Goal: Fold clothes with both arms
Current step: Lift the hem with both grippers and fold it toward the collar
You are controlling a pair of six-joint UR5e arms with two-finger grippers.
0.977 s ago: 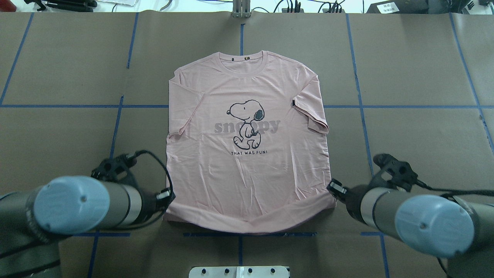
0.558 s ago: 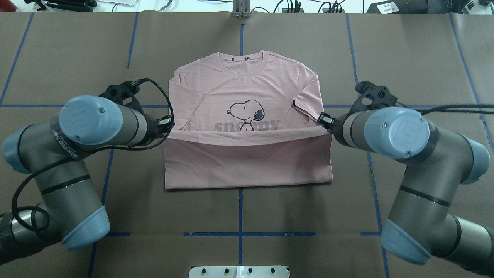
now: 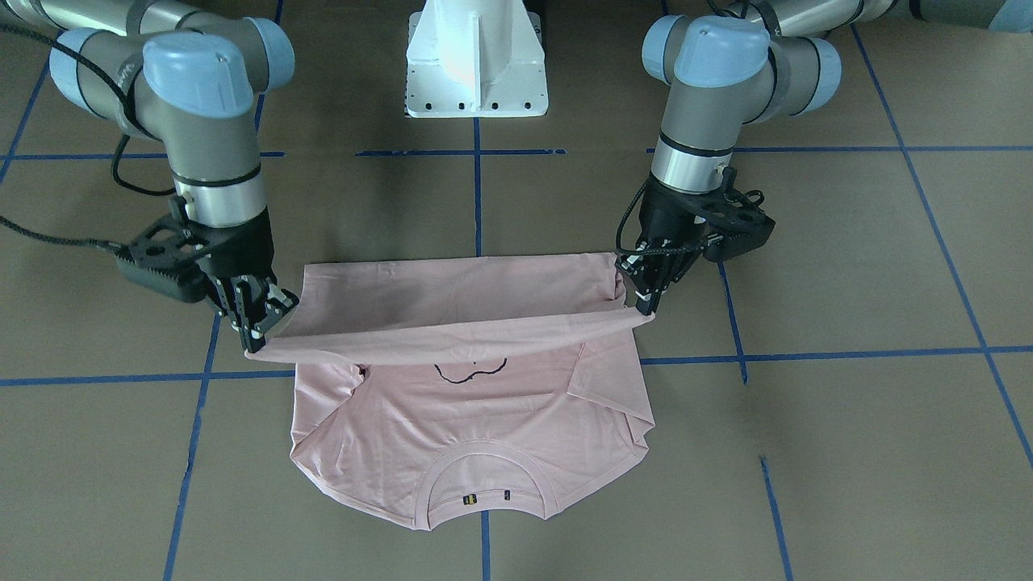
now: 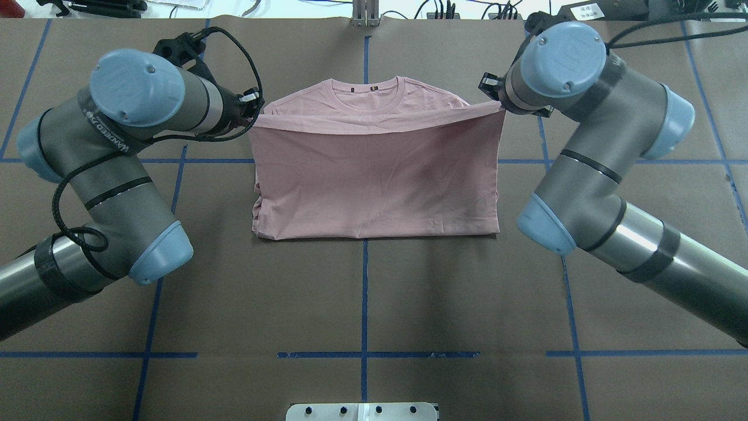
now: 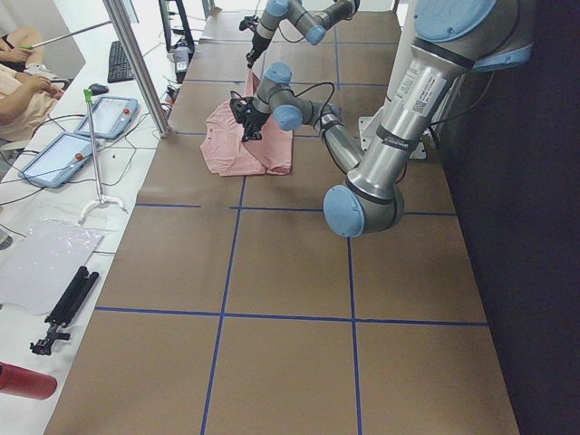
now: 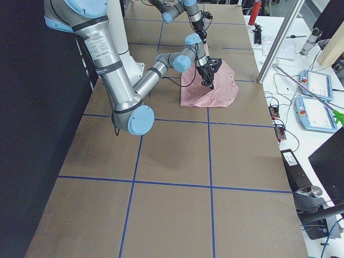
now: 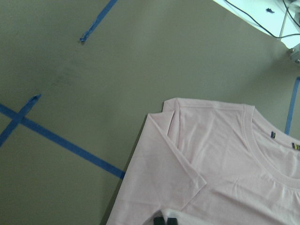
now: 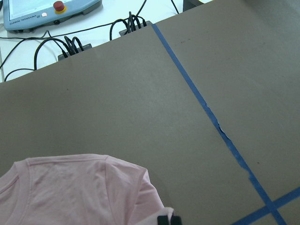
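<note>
The pale pink T-shirt (image 4: 374, 181) lies mid-table, its lower half doubled over its front, so the cartoon dog is almost fully covered (image 3: 468, 420). The ribbed collar (image 4: 368, 93) shows at the far end. My left gripper (image 4: 255, 111) is shut on the left hem corner and holds it high above the table, short of the left shoulder (image 3: 641, 305). My right gripper (image 4: 499, 105) is shut on the right hem corner (image 3: 257, 335). The hem hangs taut between them. In the wrist views the fingertips pinch pink cloth at the bottom edge (image 7: 165, 220) (image 8: 168, 219).
The brown table cover carries a grid of blue tape lines (image 4: 364, 292). The white pedestal base (image 3: 476, 56) stands at the robot's side. Cables and control pendants (image 8: 47, 9) lie beyond the table's far edge.
Both grippers have carried the hem from the shirt's near edge up and over its front towards the collar. The dog and lettering are now covered.
</note>
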